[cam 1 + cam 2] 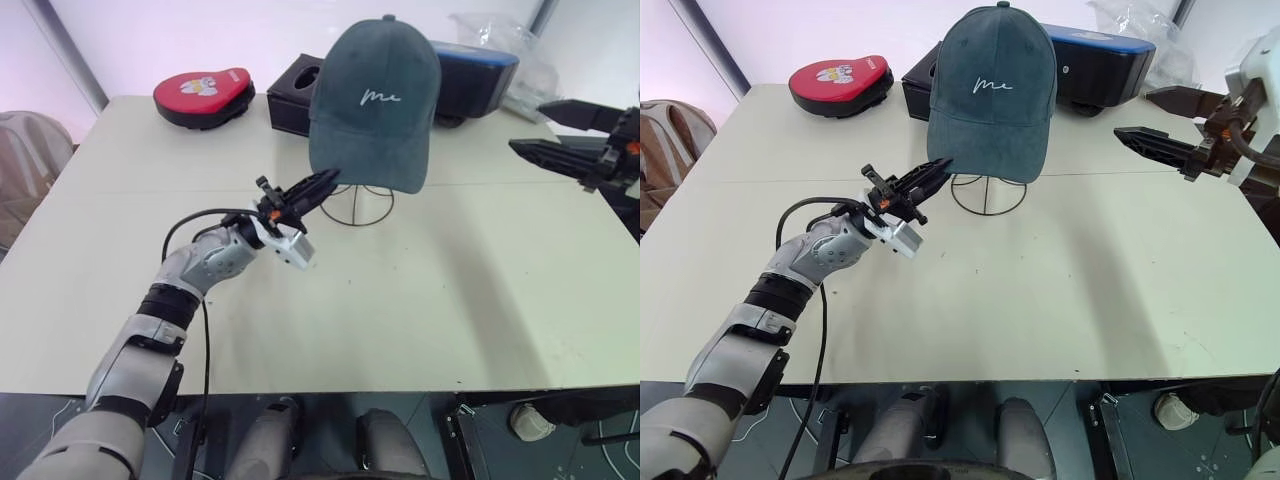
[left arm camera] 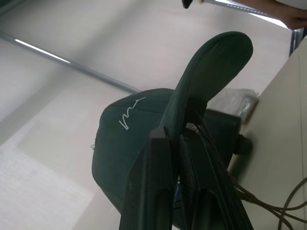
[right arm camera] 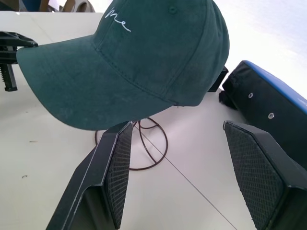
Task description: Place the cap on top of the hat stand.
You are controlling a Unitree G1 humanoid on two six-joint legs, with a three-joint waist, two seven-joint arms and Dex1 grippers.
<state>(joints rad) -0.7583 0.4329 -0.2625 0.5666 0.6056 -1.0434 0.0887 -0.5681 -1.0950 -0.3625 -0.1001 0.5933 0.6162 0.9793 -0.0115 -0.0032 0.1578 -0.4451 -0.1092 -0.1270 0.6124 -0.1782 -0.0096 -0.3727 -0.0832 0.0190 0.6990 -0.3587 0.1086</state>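
Note:
The dark teal cap (image 1: 375, 100) with white script rests over the top of the thin wire hat stand, whose round ring base (image 1: 360, 205) stands on the table beneath it. The cap's brim points toward me and to the left. My left gripper (image 1: 325, 183) is shut on the brim's edge; in the left wrist view the brim (image 2: 211, 72) runs up from between the two fingers. My right gripper (image 1: 530, 128) hovers open to the right of the cap, apart from it, with its pads (image 3: 117, 167) spread partway off to the side of the stand (image 3: 144, 143).
Behind the stand lie a red-and-black pad (image 1: 203, 95), a black tissue box (image 1: 295, 95) and a black case with a blue top (image 1: 470, 75). A clear plastic bag (image 1: 500, 35) is at the back right. The cream table (image 1: 420, 300) spreads in front.

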